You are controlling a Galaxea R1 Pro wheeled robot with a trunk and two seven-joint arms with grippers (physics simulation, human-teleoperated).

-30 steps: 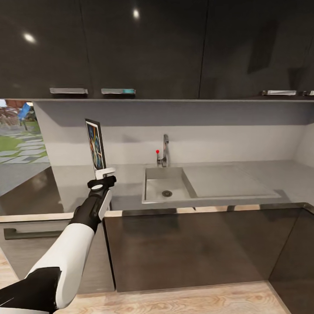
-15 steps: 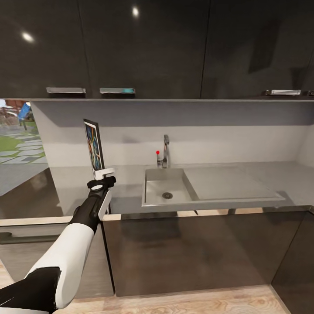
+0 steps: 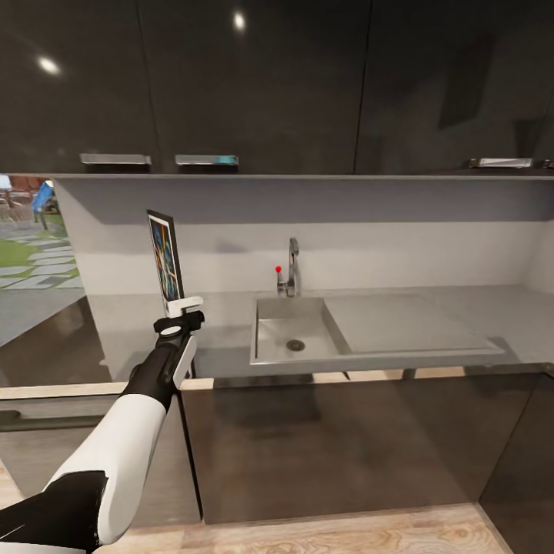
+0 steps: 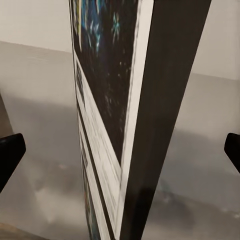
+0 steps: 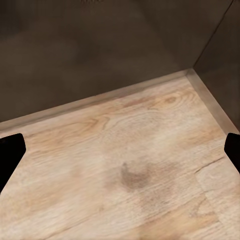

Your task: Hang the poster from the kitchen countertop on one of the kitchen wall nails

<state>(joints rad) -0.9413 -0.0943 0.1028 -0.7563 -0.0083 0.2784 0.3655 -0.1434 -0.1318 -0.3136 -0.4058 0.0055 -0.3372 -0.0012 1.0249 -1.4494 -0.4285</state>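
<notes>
Over the last second nothing has moved but the camera slightly: the left hand (image 3: 183,308) pinches the poster (image 3: 167,258) upright above the grey surface (image 3: 415,323), lifted and awaiting carriage to a nail, while the right hand's (image 5: 120,150) fingers are spread over the wood floor (image 5: 130,165).

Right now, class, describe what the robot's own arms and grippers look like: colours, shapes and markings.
The left arm has a smooth white rounded shell, black at the elbow joint and wrist. Its left gripper is white and black with a round black cap. In both wrist views the fingertips are blunt and black. No cables or markings show.
</notes>
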